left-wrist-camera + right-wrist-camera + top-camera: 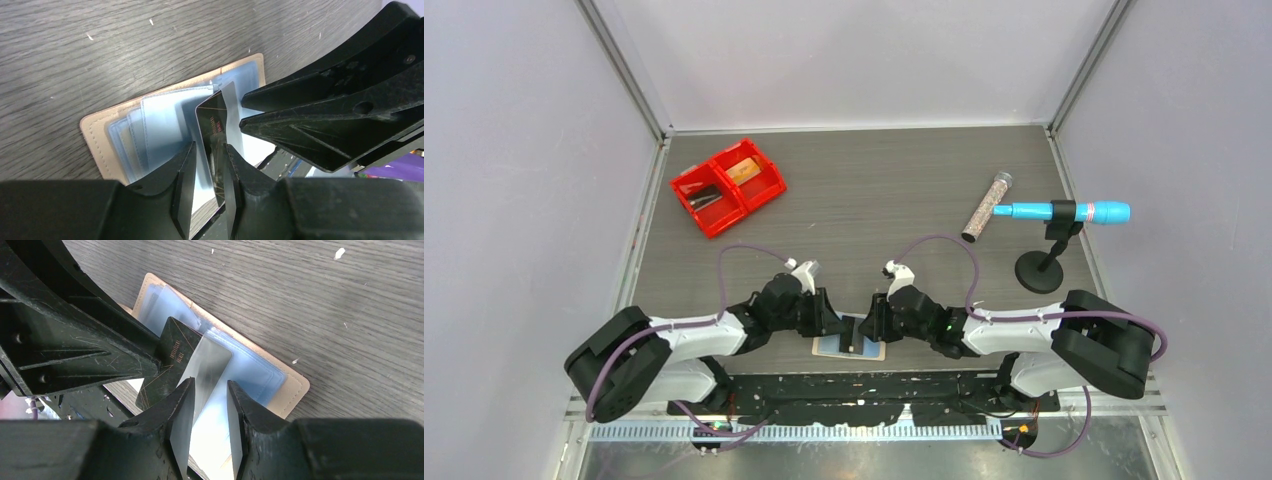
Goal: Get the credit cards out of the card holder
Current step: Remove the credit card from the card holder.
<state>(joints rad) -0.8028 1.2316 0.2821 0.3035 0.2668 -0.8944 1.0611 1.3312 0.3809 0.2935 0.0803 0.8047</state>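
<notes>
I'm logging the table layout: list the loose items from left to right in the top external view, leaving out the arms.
red bin → card holder → speckled tube → black stand

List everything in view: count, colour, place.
table: one, dark grey wood grain, under everything
bin: one, red, two compartments, far left; a dark item and a tan item inside
tube: one, speckled filling, lying at right
pen-like tool: one, blue, clipped on a black stand, right edge
card holder: one, tan with blue-grey pockets, open at near edge
dark card: one, gold lines, tilted up over the holder
silver-grey card: one, beside the dark card
left hand: black, jaws apart around the dark card
right hand: black, jaws apart around the silver-grey card
</notes>
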